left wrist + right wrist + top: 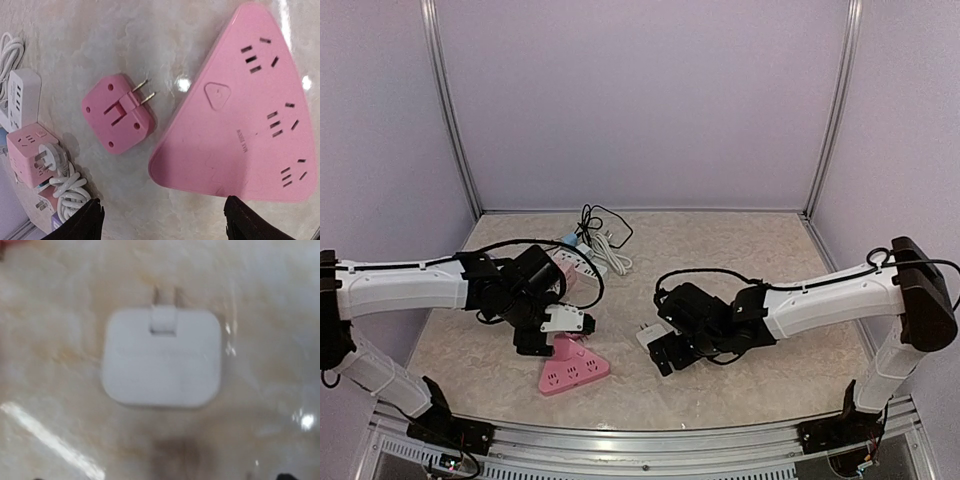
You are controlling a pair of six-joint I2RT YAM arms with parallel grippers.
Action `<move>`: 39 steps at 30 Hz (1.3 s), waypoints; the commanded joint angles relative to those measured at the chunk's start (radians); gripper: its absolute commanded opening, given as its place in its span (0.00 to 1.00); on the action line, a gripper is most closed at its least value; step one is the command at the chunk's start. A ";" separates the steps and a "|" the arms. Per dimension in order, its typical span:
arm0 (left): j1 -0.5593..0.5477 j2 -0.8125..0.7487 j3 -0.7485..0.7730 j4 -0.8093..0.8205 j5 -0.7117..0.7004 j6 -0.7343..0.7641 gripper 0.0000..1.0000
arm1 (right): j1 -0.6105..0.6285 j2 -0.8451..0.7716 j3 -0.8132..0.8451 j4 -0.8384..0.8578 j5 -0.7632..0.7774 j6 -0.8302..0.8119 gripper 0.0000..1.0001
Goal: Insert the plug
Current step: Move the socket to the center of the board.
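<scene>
left hand [167,221] spread, pink plug [117,112] lying ahead, untouched | right hand [161,477] spread, white plug [161,357] centred ahead, untouched

A marbled beige counter [740,260] fills the booth, its surface glossy. In the right wrist view the light glares off it as a streak [50,440] at 7 o'clock and a small spot [305,420] at 4 o'clock. Plain pale lilac walls [640,100] close it in at 9, 12 and 3 o'clock. Slim metal posts [450,110] stand in the back corners at 11 and 1 o'clock, and a ribbed metal rail [640,445] edges it at 6 o'clock
</scene>
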 commanded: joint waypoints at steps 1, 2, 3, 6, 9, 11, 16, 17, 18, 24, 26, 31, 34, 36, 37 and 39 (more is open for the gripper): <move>-0.076 0.089 0.120 -0.121 0.165 -0.122 0.82 | 0.028 -0.038 -0.038 -0.014 0.062 0.125 1.00; -0.083 0.106 0.145 -0.148 0.221 -0.127 0.84 | 0.035 -0.045 -0.041 -0.006 0.069 0.138 1.00; -0.082 0.113 0.164 -0.167 0.252 -0.129 0.85 | 0.042 -0.051 -0.041 0.004 0.078 0.154 1.00; -0.040 0.083 0.192 -0.211 0.315 -0.117 0.86 | 0.064 -0.046 -0.017 0.059 0.098 0.173 1.00; 0.114 -0.008 0.199 -0.222 0.394 -0.124 0.87 | 0.080 0.030 0.082 0.110 0.108 0.121 0.99; 0.268 -0.078 0.199 -0.216 0.452 -0.145 0.88 | 0.084 0.120 0.221 0.086 0.104 0.086 0.99; 0.657 -0.251 0.137 -0.148 0.548 -0.256 0.94 | 0.086 0.378 0.544 -0.017 0.041 0.047 0.99; 0.711 -0.291 0.116 -0.125 0.558 -0.277 0.96 | 0.089 0.418 0.597 -0.012 0.025 0.039 0.98; 0.758 -0.320 0.092 -0.097 0.561 -0.301 0.97 | 0.091 0.463 0.668 -0.013 0.020 0.033 0.97; 0.835 -0.391 -0.032 -0.025 0.554 -0.355 0.98 | 0.117 0.761 1.092 -0.130 0.053 -0.036 0.93; 0.835 -0.394 -0.034 -0.028 0.559 -0.354 0.98 | 0.126 0.853 1.222 -0.204 0.066 -0.053 0.92; 0.836 -0.396 -0.027 -0.045 0.613 -0.340 0.98 | 0.130 0.925 1.276 -0.320 0.092 -0.046 0.90; 0.834 -0.406 -0.034 -0.055 0.654 -0.327 0.98 | 0.139 0.890 1.218 -0.360 0.122 -0.044 0.88; 0.834 -0.414 -0.036 -0.061 0.670 -0.322 0.98 | 0.152 0.865 1.191 -0.382 0.130 -0.059 0.87; 0.835 -0.419 -0.036 -0.063 0.677 -0.321 0.98 | 0.160 0.857 1.185 -0.395 0.129 -0.072 0.85; 0.834 -0.426 -0.035 -0.066 0.683 -0.318 0.98 | 0.174 0.844 1.173 -0.409 0.097 -0.117 0.80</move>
